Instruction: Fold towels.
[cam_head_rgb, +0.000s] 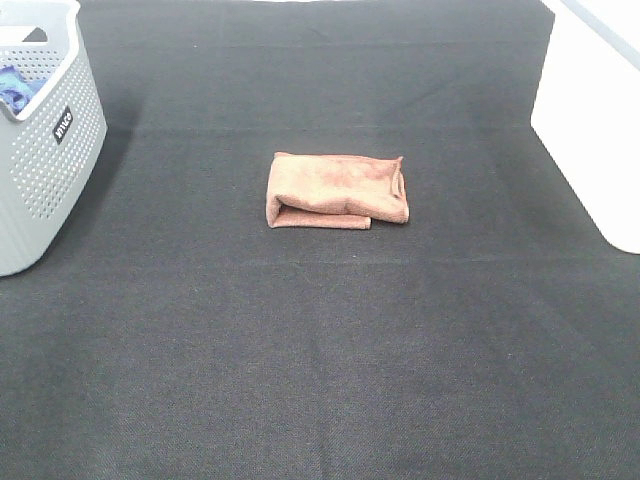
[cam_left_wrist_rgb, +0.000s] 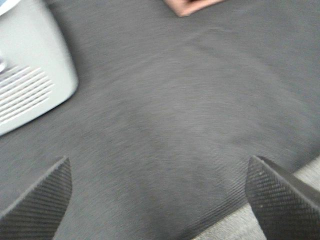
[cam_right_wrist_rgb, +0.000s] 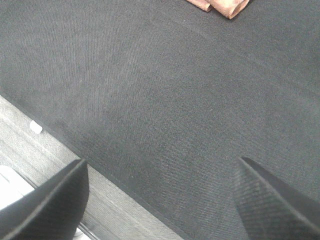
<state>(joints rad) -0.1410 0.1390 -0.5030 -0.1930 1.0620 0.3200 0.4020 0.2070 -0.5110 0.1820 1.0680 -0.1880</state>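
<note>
A reddish-brown towel (cam_head_rgb: 337, 190) lies folded into a small flat rectangle near the middle of the worktop (cam_head_rgb: 320, 350), which is covered by a dark grey cloth mat. Its long side runs across the high view, one layer sticking out a little under the top layer along the near edge. Nothing touches it.

A pale grey perforated basket (cam_head_rgb: 45, 150) stands at the left edge of the worktop, well apart from the towel, with something blue (cam_head_rgb: 18, 88) showing inside it. A white box (cam_head_rgb: 590, 110) sits at the right edge, also well apart from the towel.

Neither arm shows in the high view. In the left wrist view the left gripper (cam_left_wrist_rgb: 160, 195) has its fingers (cam_left_wrist_rgb: 42, 200) spread wide apart with nothing between them, over bare mat; the basket (cam_left_wrist_rgb: 30, 75) is off to one side and a corner of the towel (cam_left_wrist_rgb: 192, 6) shows at the picture's border. That view is somewhat blurred. In the right wrist view the right gripper (cam_right_wrist_rgb: 165, 195) likewise has its fingers (cam_right_wrist_rgb: 52, 200) wide apart and empty, above the mat's edge where a grey wood-look surface (cam_right_wrist_rgb: 30, 150) begins; part of the towel (cam_right_wrist_rgb: 220, 7) shows far off.
</note>
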